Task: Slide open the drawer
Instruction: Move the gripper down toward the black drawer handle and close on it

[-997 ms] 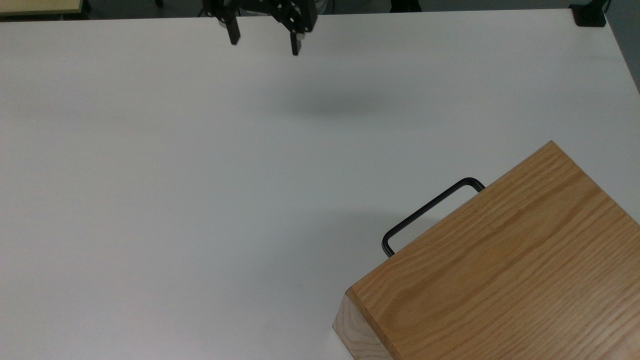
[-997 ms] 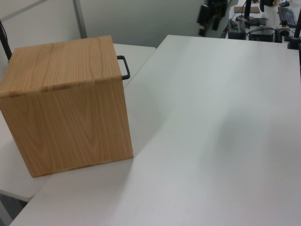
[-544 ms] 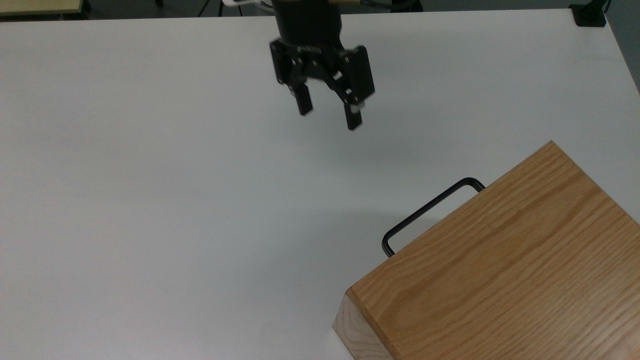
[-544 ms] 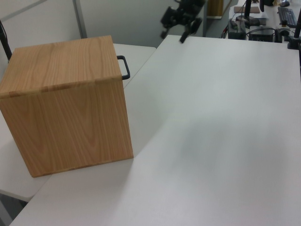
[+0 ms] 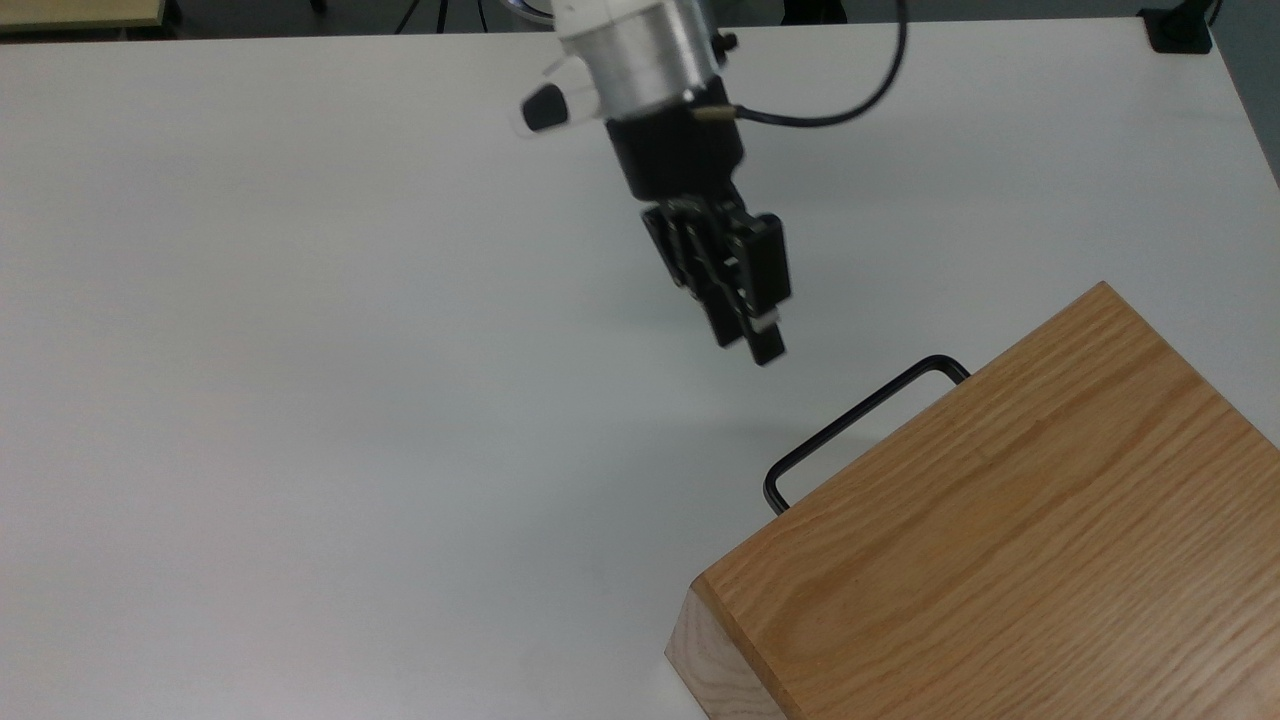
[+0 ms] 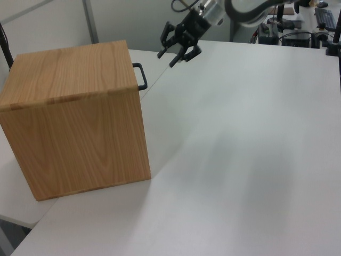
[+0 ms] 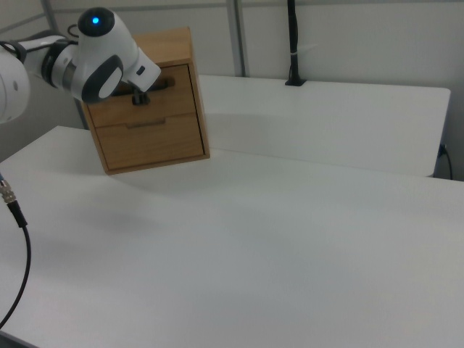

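Top view, near to far. Oak cabinet (image 5: 1000,540): near right corner of white tabletop (image 5: 300,400); rigid, likely heavy. Drawer (image 7: 145,98): upper of two, shut flush. Handle (image 5: 860,420): thin black steel loop, stiff, probably slick; best gripped mid-bar. Gripper (image 6: 171,55): hovering just short of handle, fingers apart.

White arm (image 5: 630,45), black tool (image 5: 745,335)

Gripper (image 5: 752,335) (image 6: 171,55) hangs in the air near the drawer handle (image 5: 858,420), apart from it, fingers spread and angled down toward it. Silver-white wrist (image 5: 640,45) slants away from the handle behind the gripper.
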Motion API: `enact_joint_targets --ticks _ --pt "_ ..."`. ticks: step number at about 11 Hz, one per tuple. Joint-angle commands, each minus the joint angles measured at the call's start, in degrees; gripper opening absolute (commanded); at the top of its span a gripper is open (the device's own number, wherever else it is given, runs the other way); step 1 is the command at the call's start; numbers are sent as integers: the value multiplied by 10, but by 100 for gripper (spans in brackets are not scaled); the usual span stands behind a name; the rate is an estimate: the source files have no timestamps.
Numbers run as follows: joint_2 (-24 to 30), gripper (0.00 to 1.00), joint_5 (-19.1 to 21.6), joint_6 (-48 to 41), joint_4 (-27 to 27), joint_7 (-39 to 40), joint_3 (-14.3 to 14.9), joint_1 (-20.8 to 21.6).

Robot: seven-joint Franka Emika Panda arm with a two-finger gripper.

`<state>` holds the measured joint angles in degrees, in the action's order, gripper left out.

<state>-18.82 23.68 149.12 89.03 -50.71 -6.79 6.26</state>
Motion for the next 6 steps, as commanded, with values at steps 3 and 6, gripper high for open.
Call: enact_joint_targets --ticks 3,6 --pt "-75 50 10 92 -54 -26 -32 18" --pt "-92 49 9 115 -69 -27 -38 25"
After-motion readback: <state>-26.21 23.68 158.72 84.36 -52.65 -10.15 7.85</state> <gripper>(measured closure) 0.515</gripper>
